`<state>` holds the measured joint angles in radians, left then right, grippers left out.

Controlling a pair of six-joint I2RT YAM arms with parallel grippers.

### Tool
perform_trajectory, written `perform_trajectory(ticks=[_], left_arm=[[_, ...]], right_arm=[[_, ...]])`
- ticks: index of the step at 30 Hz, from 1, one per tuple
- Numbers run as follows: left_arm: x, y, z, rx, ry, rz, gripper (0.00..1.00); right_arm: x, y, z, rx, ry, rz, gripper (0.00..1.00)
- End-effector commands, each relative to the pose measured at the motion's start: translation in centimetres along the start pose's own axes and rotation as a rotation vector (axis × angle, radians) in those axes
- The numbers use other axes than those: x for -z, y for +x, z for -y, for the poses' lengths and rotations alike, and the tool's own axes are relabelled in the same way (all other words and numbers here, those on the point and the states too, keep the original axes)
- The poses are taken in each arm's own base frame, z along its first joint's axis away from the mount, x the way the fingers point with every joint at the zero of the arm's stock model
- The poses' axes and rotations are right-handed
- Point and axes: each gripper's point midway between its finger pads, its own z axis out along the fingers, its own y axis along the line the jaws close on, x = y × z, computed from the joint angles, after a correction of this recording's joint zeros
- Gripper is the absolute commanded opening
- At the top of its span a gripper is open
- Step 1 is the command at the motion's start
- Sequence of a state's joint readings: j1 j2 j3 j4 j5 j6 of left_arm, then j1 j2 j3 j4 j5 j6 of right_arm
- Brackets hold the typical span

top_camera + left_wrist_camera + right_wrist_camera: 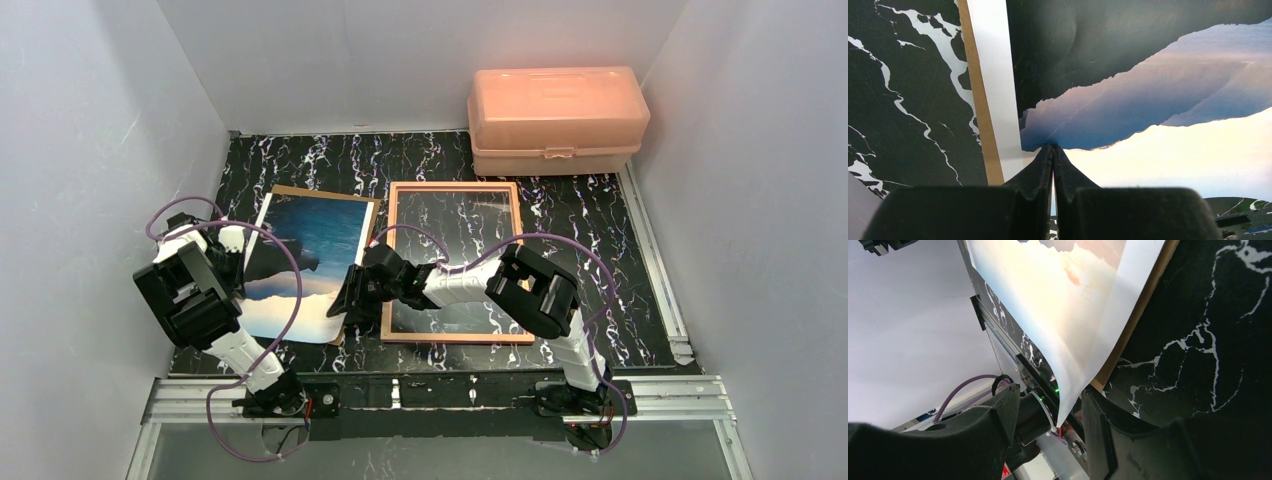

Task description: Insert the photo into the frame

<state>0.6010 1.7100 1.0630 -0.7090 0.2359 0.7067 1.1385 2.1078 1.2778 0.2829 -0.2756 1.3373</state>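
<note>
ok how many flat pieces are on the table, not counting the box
3: photo at left, brown board under it with only its edges showing, frame to the right. More could hide beneath them.

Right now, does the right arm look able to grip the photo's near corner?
Probably yes. The photo's corner curls up off the backing board and sits between the right gripper's open fingers, nothing blocking them. The left gripper, shut, rests on the opposite edge.

The photo (310, 240) lies face up on the left, dark blue sky over white cloud, on a brown backing board (980, 100), its near right corner curling upward. Just right, the frame (455, 185) lies flat, thin pinkish border, clear pane.
</note>
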Motion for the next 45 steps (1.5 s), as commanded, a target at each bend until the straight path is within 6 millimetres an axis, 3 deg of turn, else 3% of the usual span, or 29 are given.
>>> perform_trajectory(ticks=[1, 11, 17, 21, 25, 28, 31, 34, 36, 39, 45], left_arm=[[0.5, 0.0, 1.1, 0.002, 0.05, 0.006, 0.0], [0.4, 0.2, 1.4, 0.008, 0.064, 0.002, 0.0], [1.0, -0.1, 1.7, 0.011, 0.082, 0.001, 0.0], [3.3, -1.5, 2.7, 0.032, 0.135, 0.031, 0.02], [7.8, -3.7, 4.8, 0.032, 0.227, 0.098, 0.18], [12.6, -6.5, 6.6, -0.036, 0.286, 0.226, 0.31], [17.6, -8.3, 9.5, -0.177, 0.345, 0.391, 0.52], [22.0, -8.7, 12.8, -0.364, 0.322, 0.575, 0.68], [23.4, -8.2, 14.6, -0.471, 0.294, 0.659, 0.76], [24.2, -6.8, 16.8, -0.621, 0.241, 0.747, 0.97], [24.3, -4.4, 20.5, -0.834, 0.146, 0.921, 0.99]], right_arm=[[0.3, 0.5, -1.2, 0.002, -0.011, -0.016, 0.57], [-0.8, 0.8, -0.5, -0.009, 0.006, -0.035, 0.51], [-0.6, 0.3, -1.4, 0.016, -0.007, -0.01, 0.37], [-0.2, -0.2, -2.7, 0.059, -0.021, 0.011, 0.23], [1.0, -1.3, -5.0, 0.11, -0.048, 0.054, 0.08], [2.4, -3.0, -7.5, 0.145, -0.079, 0.099, 0.03], [4.3, -5.3, -11.0, 0.177, -0.12, 0.152, 0.01], [6.5, -7.5, -14.0, 0.195, -0.16, 0.202, 0.01], [8.2, -8.9, -15.8, 0.202, -0.196, 0.24, 0.01], [11.1, -10.8, -18.7, 0.207, -0.261, 0.297, 0.01], [16.2, -13.5, -23.2, 0.203, -0.36, 0.371, 0.01]])
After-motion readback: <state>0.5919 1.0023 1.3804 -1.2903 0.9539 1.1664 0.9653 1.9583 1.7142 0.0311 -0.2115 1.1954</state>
